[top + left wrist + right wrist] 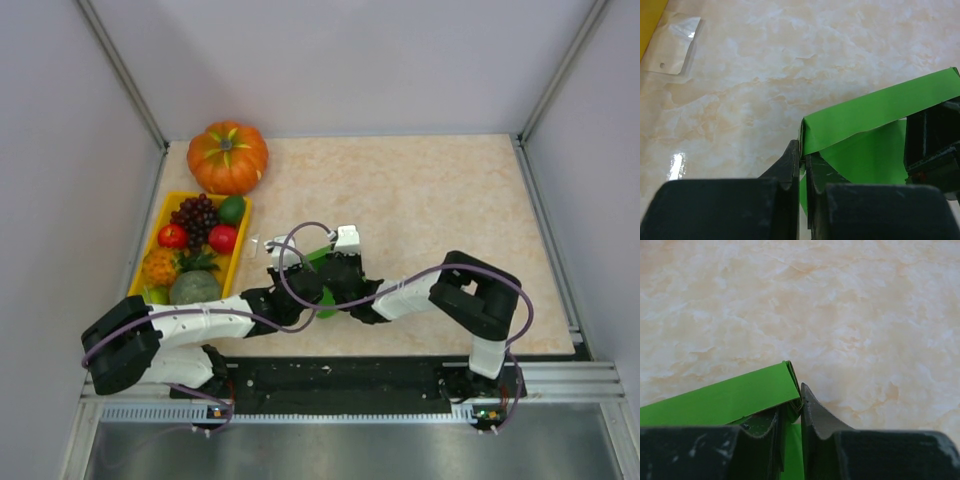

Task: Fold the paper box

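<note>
Where the two arms meet over the near middle of the marbled table (450, 200), we see them bent inward from their bases, the left arm (190, 325) reaching in from the left and the right arm (440, 290) from the right. At the far left corner sits an orange pumpkin (228, 157). Just in front of it a yellow tray (147, 243) lies along the left edge, filled with fruit (195, 220). Between the two wrists we find the paper box (880, 112), a bright green card folded over into a long flat band and gripped at both ends. From above it is mostly hidden under the wrists, and we cannot tell whether it touches the table. We see the left gripper (801, 154) with its jaws together, clamped on one corner of the band, a strip of green showing in the slit between the fingers (789, 167). At the other end the right gripper (800, 401) has its jaws drawn close on the opposite corner, with green card in the narrow gap between them. Near the tray a small clear plastic wrapper (677, 47) lies flat on the table, well apart from the card.
</note>
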Available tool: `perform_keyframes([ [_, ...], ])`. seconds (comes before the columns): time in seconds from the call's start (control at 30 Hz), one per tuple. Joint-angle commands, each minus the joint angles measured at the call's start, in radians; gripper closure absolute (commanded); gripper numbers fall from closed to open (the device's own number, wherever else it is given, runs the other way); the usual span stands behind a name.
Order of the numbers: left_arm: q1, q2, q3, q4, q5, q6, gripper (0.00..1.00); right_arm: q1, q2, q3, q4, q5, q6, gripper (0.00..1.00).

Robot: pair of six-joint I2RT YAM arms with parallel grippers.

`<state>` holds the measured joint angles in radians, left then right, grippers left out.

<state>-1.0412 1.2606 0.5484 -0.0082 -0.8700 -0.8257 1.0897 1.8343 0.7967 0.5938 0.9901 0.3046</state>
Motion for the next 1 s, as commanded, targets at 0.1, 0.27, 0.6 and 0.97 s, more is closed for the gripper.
perform_keyframes([
  [0.1, -0.003, -0.041, 0.018, 0.027, -0.046, -0.049, 1.0, -0.025, -0.016, -0.097, -0.068, 0.029, -0.057, 1.0],
  [0.27, -0.003, -0.046, 0.002, 0.054, -0.083, -0.004, 1.0, -0.053, -0.095, -0.18, 0.029, -0.332, -0.143, 0.57],
  [0.6, 0.001, 0.005, 0.025, 0.096, -0.112, 0.088, 1.0, -0.117, -0.355, -0.352, -0.038, -0.769, -0.131, 0.39],
  [0.97, 0.001, 0.011, -0.001, 0.134, -0.116, 0.146, 1.0, -0.231, -0.511, -0.413, -0.064, -0.815, -0.128, 0.37],
])
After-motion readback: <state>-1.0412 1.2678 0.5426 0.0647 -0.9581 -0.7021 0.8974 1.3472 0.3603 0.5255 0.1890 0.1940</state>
